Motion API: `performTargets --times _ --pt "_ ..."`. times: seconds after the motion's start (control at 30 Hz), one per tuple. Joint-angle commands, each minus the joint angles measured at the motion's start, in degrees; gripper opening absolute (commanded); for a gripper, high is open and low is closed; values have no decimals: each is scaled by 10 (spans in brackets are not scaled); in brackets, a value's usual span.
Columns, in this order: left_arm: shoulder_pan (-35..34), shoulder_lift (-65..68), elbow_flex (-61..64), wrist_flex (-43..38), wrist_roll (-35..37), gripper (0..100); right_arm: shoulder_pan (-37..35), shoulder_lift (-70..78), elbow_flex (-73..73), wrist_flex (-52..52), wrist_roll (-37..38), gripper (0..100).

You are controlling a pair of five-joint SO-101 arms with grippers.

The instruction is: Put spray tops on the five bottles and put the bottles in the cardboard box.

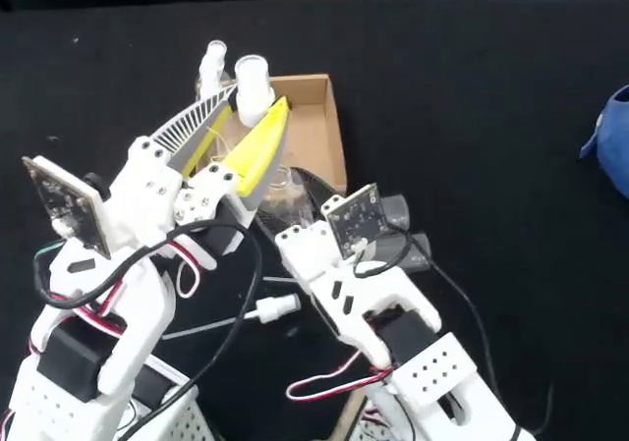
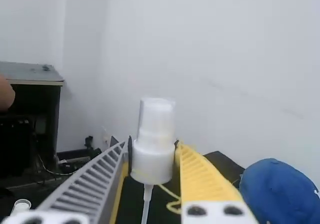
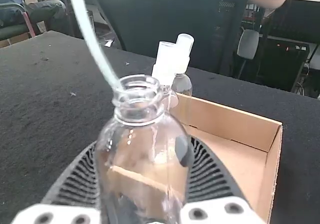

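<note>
My left hand (image 2: pixel 152 156) pinches a white plastic spray top (image 2: pixel 156 124) between one grey ribbed finger and one yellow ribbed finger. In the high view it sits upper left of centre, over the far-left corner of the cardboard box (image 1: pixel 316 127). The top's thin translucent dip tube (image 3: pixel 92 39) runs down into the open mouth of a clear, round-shouldered bottle (image 3: pixel 140 119). My right hand (image 3: pixel 142 149) is clamped around that bottle's body with its black ribbed fingers, just in front of the box. The box is shallow and brown, and the part of its floor I can see is bare card. Two more bottles with white spray tops (image 3: pixel 170 59) stand at its far left corner; I cannot tell whether they are inside it or just beside it. A loose spray top (image 1: pixel 277 309) lies on the black cloth bench (image 1: pixel 472 97), lower centre. Two more clear bottles (image 1: pixel 398 212), as far as I can tell, lie right of centre.
</note>
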Motion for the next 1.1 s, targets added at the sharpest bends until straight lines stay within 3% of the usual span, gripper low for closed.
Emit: performTargets --times 0.0,0.87,1.07 --pt "5 -1 -28 -19 -1 30 -8 -9 -1 -18 -3 11" --pt "4 -37 -14 -55 2 30 -8 -9 -1 -18 -3 11" --pt "1 -83 1 -18 -1 30 -8 -9 -1 -18 -3 11"
